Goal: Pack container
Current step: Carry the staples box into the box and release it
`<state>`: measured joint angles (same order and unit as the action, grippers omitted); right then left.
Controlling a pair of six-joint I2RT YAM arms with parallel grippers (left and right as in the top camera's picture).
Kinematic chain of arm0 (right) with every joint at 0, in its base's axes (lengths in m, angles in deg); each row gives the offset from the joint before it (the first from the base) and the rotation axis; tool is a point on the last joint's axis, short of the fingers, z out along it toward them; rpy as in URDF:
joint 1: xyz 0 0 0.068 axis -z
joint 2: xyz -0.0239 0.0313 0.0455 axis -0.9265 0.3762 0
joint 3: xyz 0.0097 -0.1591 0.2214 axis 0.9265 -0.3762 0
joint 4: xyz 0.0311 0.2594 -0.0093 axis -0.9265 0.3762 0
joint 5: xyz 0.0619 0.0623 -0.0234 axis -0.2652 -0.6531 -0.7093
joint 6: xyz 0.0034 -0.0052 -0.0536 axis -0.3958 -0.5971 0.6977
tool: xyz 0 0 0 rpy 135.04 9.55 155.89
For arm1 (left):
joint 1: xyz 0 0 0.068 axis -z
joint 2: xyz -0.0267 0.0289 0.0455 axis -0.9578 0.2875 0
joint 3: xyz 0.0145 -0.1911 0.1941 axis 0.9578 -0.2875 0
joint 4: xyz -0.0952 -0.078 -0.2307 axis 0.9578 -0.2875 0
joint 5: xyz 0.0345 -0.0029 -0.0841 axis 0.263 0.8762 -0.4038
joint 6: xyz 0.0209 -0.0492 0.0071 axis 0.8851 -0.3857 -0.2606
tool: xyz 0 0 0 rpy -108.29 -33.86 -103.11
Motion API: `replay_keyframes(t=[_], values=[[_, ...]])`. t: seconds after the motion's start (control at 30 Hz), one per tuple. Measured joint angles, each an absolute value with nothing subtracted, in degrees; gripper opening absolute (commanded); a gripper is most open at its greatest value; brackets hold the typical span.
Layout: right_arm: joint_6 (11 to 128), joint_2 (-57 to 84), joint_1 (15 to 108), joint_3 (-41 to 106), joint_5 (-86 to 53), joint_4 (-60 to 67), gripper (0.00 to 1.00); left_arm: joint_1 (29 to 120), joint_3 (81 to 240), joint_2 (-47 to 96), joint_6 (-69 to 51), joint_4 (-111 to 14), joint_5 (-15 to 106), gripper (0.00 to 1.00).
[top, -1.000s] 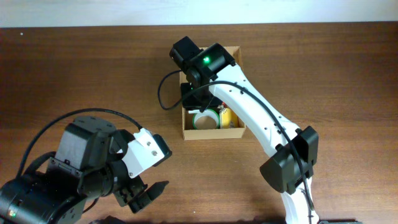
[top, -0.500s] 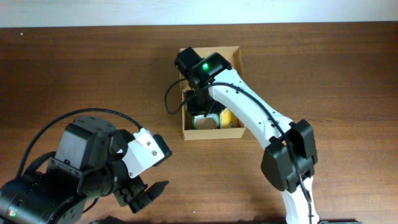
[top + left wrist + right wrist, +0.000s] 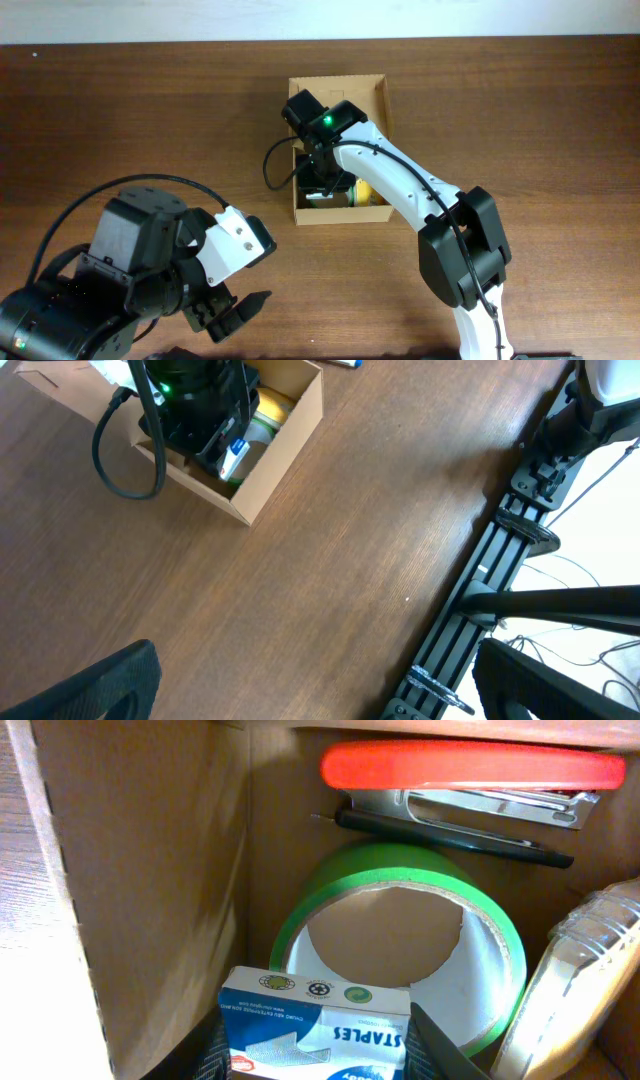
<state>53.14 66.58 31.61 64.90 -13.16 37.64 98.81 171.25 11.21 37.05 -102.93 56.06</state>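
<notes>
Hazard one: the staples box (image 3: 320, 1015), pinched between the fingers of the right gripper (image 3: 325, 1050), hangs directly above the tape roll (image 3: 395, 870) inside the container (image 3: 290, 440). If released here it will likely land on the roll's rim, sit tilted, and may stand proud enough to block the flap lid. Hazard two: the free space inside the container is narrow. A descent off line toward the container's left wall would push the cardboard outward or slide the whole container across the table (image 3: 120, 110), since nothing braces it. Hazard three: the grip appears to be near the top edge of the staples box, so contact with the roll could twist it in the jaws. Hazard four: the arm's cable loops just outside the container's left wall and could snag the rim on withdrawal. The left gripper (image 3: 238, 312) is well apart from the container, toward the near left of the table, with its fingers spread and empty, so it offers no support. The container stands open at the table's middle, flap folded back on its far side. Contents: a red stapler (image 3: 460, 765) against the far wall, the green tape roll lying flat before it, and a pale curved item (image 3: 575, 970) against the right wall, identity unclear.
</notes>
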Motion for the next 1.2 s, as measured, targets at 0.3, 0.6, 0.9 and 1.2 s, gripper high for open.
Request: replay_keyframes(t=[0.3, 0.6, 0.9, 1.2], values=[[53.2, 66.6, 32.8, 64.8, -11.8, 40.3, 0.39, 98.8, 171.2, 11.2, 37.0, -102.9, 56.1, 1.00], [53.1, 66.6, 34.1, 64.8, -10.1, 41.2, 0.39, 98.8, 171.2, 11.2, 37.0, -102.9, 56.1, 1.00], [53.1, 66.6, 34.1, 64.8, -9.0, 38.8, 0.40, 98.8, 171.2, 11.2, 37.0, -102.9, 56.1, 1.00], [53.1, 66.6, 34.1, 64.8, -8.8, 39.8, 0.63, 98.8, 171.2, 11.2, 37.0, -102.9, 56.1, 1.00]])
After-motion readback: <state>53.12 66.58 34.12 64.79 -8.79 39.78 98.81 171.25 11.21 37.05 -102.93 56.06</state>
